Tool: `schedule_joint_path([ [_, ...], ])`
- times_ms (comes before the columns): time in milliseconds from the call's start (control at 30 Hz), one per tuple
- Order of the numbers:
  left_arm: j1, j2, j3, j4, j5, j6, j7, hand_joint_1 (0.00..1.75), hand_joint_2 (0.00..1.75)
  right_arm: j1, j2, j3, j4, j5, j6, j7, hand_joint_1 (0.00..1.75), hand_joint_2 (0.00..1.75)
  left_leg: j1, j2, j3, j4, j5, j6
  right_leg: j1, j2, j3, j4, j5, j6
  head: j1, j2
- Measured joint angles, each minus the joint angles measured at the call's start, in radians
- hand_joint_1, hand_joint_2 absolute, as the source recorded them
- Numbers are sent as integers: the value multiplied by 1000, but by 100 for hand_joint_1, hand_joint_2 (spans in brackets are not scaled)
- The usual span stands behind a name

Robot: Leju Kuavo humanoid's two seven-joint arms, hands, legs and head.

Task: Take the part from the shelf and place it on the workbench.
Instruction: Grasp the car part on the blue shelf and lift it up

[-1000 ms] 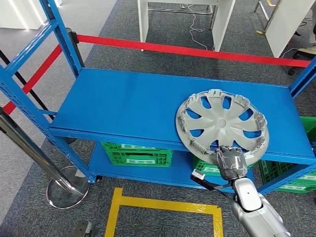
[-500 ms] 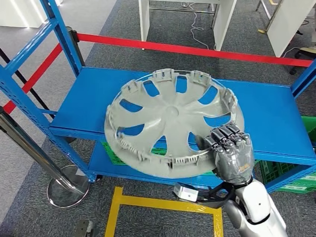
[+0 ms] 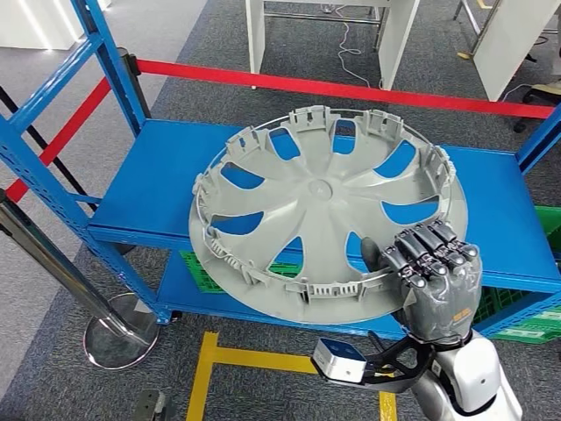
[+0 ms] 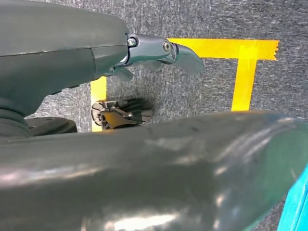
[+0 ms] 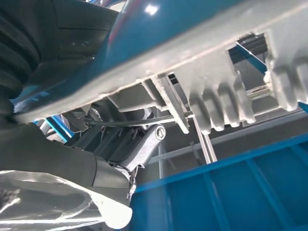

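Hubcap (image 3: 324, 219): grey, lifted clear above blue shelf (image 3: 166, 184), tilted. Right hand (image 3: 433, 281) clamps its near rim, fingers curled over. Left hand (image 4: 160, 50): state unclear. Advice: keep level, carry slowly to workbench.

Grey carpet (image 3: 166, 53), yellow floor tape (image 3: 278, 360)

Dark grey many-fingered right hand (image 3: 433, 281), silver-tipped knuckles; glossy white-silver forearm shell (image 3: 470, 381); small white-blue box (image 3: 338, 360) on black bracket beside wrist.
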State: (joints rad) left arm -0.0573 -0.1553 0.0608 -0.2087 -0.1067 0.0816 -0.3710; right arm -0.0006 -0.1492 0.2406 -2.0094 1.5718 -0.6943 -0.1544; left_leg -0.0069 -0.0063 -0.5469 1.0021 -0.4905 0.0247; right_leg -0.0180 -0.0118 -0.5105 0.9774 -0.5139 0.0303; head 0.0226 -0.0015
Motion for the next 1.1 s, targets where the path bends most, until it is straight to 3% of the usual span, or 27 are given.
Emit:
schedule_joint_path([
  [367, 0, 0, 0, 0, -1, 14, 25, 0, 0, 0, 1, 13, -15, 0, 0, 7, 175, 175, 0, 0, 0, 0, 0, 0, 0, 0, 0, 0, 0, 0, 0, 0],
  [567, 3, 4, 0, 0, 7, 63, 143, 0, 0, -1, 9, 34, -48, 0, 0, 29, 175, 175, 0, 0, 0, 0, 0, 0, 0, 0, 0, 0, 0, 0, 0, 0],
  [700, 16, 15, 1, 1, 20, 37, 220, 0, 0, -4, 15, 63, -67, 0, 0, 45, 175, 175, 0, 0, 0, 0, 0, 0, 0, 0, 0, 0, 0, 0, 0, 0],
  [1100, 43, 36, 1, 8, 33, -21, 265, 0, 0, -23, 28, 116, -93, 0, 0, 82, 175, 175, 0, 0, 0, 0, 0, 0, 0, 0, 1, 0, 0, 0, 0, 0],
])
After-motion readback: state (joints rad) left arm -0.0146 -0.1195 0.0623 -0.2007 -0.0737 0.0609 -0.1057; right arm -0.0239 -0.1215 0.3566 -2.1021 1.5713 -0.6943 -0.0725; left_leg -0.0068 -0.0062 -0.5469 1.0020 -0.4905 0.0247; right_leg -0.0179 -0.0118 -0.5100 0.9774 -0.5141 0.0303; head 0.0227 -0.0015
